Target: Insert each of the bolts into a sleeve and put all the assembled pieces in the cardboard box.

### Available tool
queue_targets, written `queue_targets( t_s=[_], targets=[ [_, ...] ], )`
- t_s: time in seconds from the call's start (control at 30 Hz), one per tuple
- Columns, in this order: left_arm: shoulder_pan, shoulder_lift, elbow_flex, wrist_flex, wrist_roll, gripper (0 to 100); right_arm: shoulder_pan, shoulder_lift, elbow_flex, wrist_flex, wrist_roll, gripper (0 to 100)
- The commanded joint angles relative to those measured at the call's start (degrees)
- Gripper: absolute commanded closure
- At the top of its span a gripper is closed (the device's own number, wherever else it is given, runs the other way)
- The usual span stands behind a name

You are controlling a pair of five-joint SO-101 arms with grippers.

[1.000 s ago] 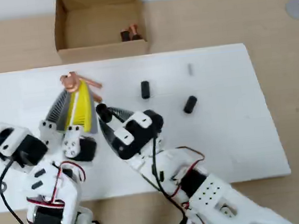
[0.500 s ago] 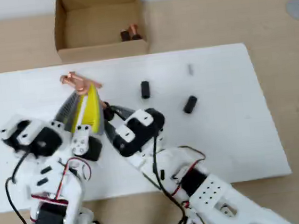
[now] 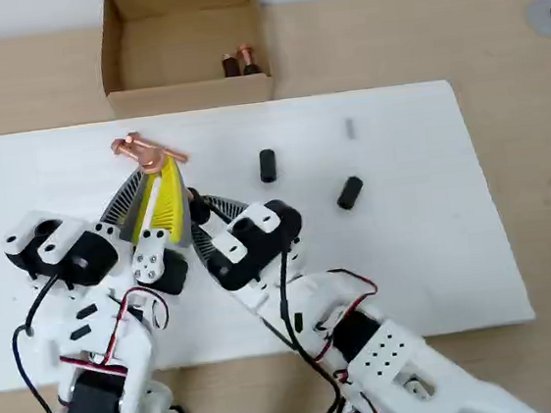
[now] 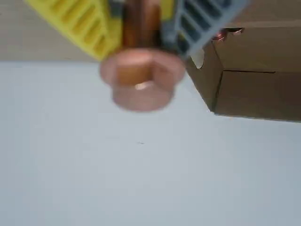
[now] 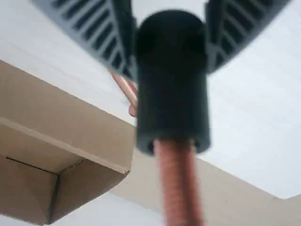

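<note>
- Where the two arms meet over the white sheet (image 3: 408, 252), seen from above, the left gripper (image 3: 155, 177) and right gripper (image 3: 199, 211) sit side by side, tips near each other.
- The left gripper's yellow and grey fingers are closed on a copper bolt (image 3: 156, 163). In the left wrist view the shaft is pinched between the fingers and the flanged hex head (image 4: 141, 82) sticks out past the tips, above the sheet.
- The right gripper's dark grey fingers clamp a black sleeve (image 5: 171, 80) by its upper end. A threaded copper shaft (image 5: 176, 188) runs out of the sleeve's open end; which bolt it belongs to cannot be told.
- More copper bolts (image 3: 129, 144) lie on the sheet just past the left gripper's tip; their number is unclear.
- The first loose sleeve (image 3: 267, 165) lies near the middle of the sheet, and the second loose sleeve (image 3: 350, 193) lies to its right, apart from it.
- The cardboard box (image 3: 112, 56) stands open on the wooden table (image 3: 544, 139), touching the sheet's far edge.
- Assembled pieces (image 3: 241, 62) lie inside the box, against its near right corner.
</note>
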Motion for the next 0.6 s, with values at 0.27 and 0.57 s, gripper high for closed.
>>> queue_targets(
  t_s=[0.27,0.57],
  targets=[
    [6.1,-0.2,-0.4,12.9,-0.5,99,1.0,-4.5,-3.5,-1.2,-0.4,98.9],
    [7.8,-0.1,0.8,15.6,-7.9,99,1.0,-4.9,-3.5,-1.2,-0.4,98.9]
  ],
)
